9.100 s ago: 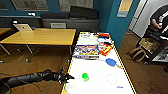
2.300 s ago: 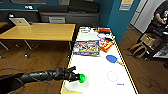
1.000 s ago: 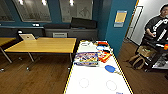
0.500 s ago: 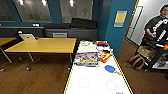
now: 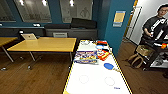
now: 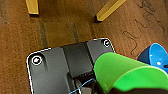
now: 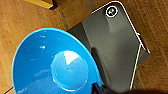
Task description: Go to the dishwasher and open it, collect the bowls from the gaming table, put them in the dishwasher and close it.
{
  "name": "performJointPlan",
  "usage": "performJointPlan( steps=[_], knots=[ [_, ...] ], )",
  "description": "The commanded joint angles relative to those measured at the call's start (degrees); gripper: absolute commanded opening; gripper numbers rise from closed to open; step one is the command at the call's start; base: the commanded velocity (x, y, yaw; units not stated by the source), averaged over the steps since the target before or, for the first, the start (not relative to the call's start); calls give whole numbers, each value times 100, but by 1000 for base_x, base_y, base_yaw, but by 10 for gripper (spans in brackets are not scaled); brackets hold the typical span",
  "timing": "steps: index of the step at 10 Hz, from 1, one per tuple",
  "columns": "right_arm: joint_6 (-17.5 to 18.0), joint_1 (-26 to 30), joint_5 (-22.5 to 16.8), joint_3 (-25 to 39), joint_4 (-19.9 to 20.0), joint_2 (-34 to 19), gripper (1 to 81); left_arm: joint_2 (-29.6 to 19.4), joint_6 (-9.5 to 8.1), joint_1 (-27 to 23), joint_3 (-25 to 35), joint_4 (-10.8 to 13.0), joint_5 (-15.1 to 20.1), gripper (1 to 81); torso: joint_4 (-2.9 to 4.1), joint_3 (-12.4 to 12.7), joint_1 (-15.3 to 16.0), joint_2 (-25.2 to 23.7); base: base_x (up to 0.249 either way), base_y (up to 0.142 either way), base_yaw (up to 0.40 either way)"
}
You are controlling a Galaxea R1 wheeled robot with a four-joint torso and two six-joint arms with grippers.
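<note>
A green bowl sits close and large in the left wrist view, above the brown wooden floor, with my left gripper shut on it. The edge of a blue bowl shows beside it. In the right wrist view a blue bowl hangs over the floor, and my right gripper is shut on it. The gaming table, pale-topped with yellow wood edges, stretches ahead in the head view. A blue table-tennis paddle lies on its right side. The dishwasher is out of view.
A colourful game box and orange packets lie on the far half of the gaming table. A yellow-wood table with a laptop stands to the left. A person stands by a cart at the right.
The head camera has risen and drawn back from the gaming table. The left arm and the green bowl have left the tabletop. Over the last second the view has barely shifted.
</note>
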Motion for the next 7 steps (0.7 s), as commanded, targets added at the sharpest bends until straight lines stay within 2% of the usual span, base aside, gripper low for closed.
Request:
performJointPlan(
  steps=[1,4,7],
  knots=[
    [-28,127,-362,-412,-316,228,10,238,-159,-11,-264,579,180,10,0,0,0,0,-135,0,0],
    [-28,-31,-362,-809,-493,545,10,723,-168,305,-837,817,189,10,0,2,0,0,-139,0,0],
    [-28,-92,-353,-914,-589,695,10,1144,-168,524,-1382,993,189,10,0,5,-2,0,-146,0,0]
  ],
)
